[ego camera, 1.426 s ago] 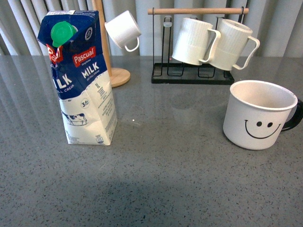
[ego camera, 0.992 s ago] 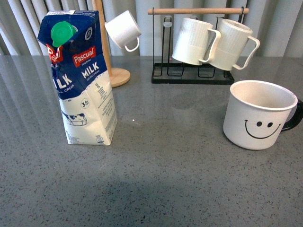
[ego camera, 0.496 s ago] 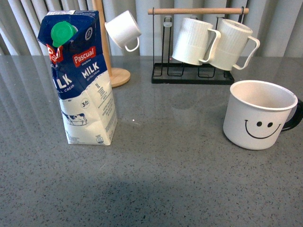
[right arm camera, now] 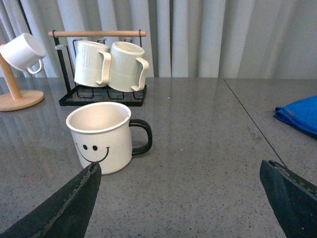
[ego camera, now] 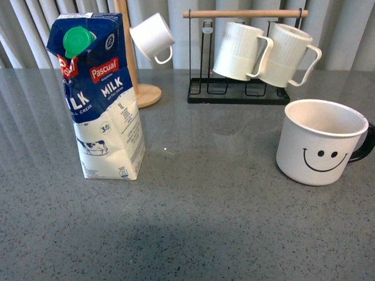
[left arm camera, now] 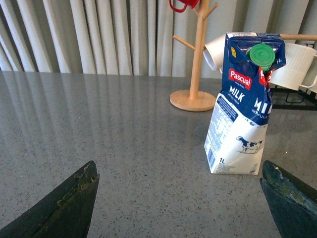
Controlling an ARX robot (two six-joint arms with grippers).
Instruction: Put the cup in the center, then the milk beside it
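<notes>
So the cup [ego camera: 321, 143] sits way over at the right edge of the front view, handle poking off-frame. The milk [ego camera: 102, 99] stands upright at the left, well apart from it on the grey worktop [ego camera: 205, 222]. Neither is in the center yet. Left tool [left arm camera: 179, 171] faces the milk and right tool [right arm camera: 179, 168] faces the cup, both spread wide with nothing in them. I'd guess that's so each can straddle its own item. Cup goes first.
</notes>
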